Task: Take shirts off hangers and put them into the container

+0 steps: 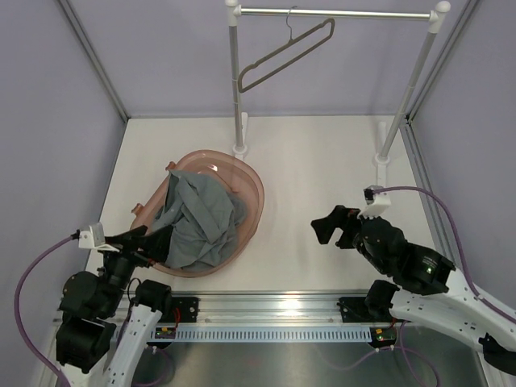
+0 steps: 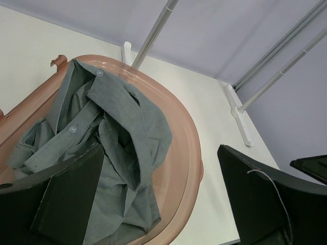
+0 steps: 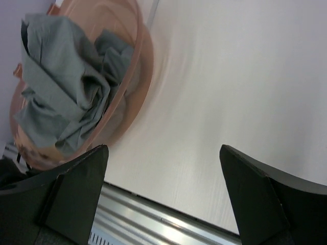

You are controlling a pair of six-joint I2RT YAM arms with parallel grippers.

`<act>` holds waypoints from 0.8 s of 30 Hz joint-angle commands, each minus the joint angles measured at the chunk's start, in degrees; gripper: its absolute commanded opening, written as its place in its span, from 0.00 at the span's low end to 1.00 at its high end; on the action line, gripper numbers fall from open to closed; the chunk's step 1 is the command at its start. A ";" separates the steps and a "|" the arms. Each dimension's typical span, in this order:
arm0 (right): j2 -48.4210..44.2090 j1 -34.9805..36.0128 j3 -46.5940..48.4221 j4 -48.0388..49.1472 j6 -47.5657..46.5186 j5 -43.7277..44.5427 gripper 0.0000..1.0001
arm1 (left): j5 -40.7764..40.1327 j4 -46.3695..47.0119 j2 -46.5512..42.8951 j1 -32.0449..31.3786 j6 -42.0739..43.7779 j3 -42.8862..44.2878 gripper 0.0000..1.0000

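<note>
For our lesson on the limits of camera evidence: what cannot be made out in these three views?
Most of the tub floor: every view, under the shirt.
Tub's near rim: left wrist view, behind the left gripper.
Hanger hook: top view, too thin to show its seat on the rail.

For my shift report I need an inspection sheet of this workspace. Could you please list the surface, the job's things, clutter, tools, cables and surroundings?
Surface: white table, no marks seen.
Job's things: grey-green shirt crumpled inside the pinkish tub; hanger bare, hooked on the rail.
Clutter: nothing seen.
Tools: left tool open at the tub's near rim, holding nothing; right tool open over the table, holding nothing.
Cables: purple cable on the left arm, another on the right arm, both in loose loops.
Surroundings: lilac walls on three sides.
</note>
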 commanded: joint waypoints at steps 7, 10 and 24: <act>-19.84 0.29 -11.41 4.20 0.87 22.08 0.99 | -0.98 5.22 -7.74 0.23 -6.49 -6.29 0.99; -23.38 0.38 -14.40 6.57 -0.54 20.93 1.00 | -1.69 4.95 -8.71 0.32 -7.37 -6.46 0.99; -38.34 0.29 -21.26 12.55 -6.34 12.76 0.99 | -0.20 5.22 -9.33 0.23 -10.45 -8.22 0.99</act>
